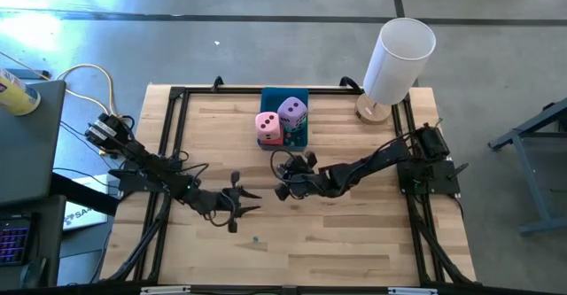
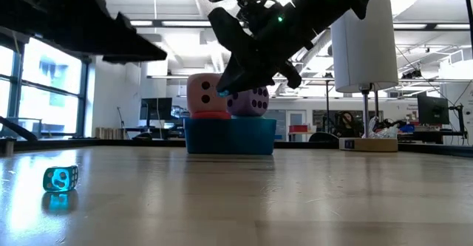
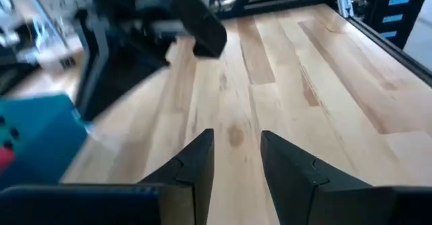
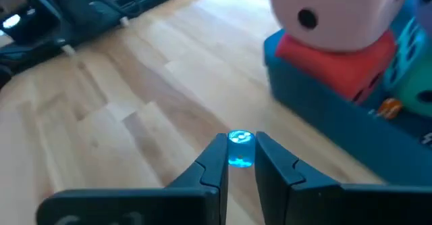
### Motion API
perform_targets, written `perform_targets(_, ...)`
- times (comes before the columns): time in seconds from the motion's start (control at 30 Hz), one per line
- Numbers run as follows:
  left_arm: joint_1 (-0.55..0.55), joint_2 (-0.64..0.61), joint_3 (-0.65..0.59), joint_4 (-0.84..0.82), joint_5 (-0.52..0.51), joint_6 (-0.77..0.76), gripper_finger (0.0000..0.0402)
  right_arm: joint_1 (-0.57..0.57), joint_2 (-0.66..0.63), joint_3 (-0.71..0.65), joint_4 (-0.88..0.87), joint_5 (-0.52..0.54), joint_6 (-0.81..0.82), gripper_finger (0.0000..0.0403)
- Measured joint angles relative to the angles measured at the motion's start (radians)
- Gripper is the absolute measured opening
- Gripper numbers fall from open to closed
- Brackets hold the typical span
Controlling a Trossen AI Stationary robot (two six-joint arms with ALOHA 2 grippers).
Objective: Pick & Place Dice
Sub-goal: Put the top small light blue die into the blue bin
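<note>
Left gripper [image 1: 237,201] low over bare surface [image 1: 354,242], jaws slightly parted, empty. Small blue die [image 2: 60,179] alone on surface, front-left. Right gripper [image 1: 285,182] near tray [image 1: 298,139], jaws nearly closed, holding nothing visible. Pink die [image 1: 268,123] atop red die [image 4: 337,66], purple die [image 1: 293,112] in tray. Judgement: open wide, centre over small die before closing.

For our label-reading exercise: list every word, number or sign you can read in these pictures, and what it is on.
"SA": start of a cut-off word on the white sheet left of the table.
The pink die shows three pips on top; no words.
The yellow container has a label too small to read.
</note>
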Motion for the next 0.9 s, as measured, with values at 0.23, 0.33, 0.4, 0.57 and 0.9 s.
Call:
perform_targets(0.23, -0.011, 0.000, 0.000, -0.063, 0.005, -0.154, 0.0116, -0.024, -0.014, 0.001, -0.066, 0.136, -0.084, 0.0039)
perform_targets(0.33, -0.009, 0.001, 0.000, -0.079, 0.047, -0.202, 0.0116, -0.045, -0.020, 0.000, -0.115, 0.184, -0.070, 0.0039)
perform_targets(0.4, -0.004, 0.001, 0.000, -0.081, 0.070, -0.213, 0.0116, -0.061, -0.021, 0.001, -0.145, 0.181, -0.043, 0.0039)
perform_targets(0.57, -0.002, 0.001, 0.000, -0.082, 0.098, -0.215, 0.0116, -0.106, -0.020, 0.000, -0.168, 0.152, -0.026, 0.0047)
perform_targets(0.9, -0.002, 0.001, 0.000, -0.084, 0.101, -0.215, 0.0116, -0.160, -0.020, 0.001, -0.177, 0.066, -0.027, 0.0085)
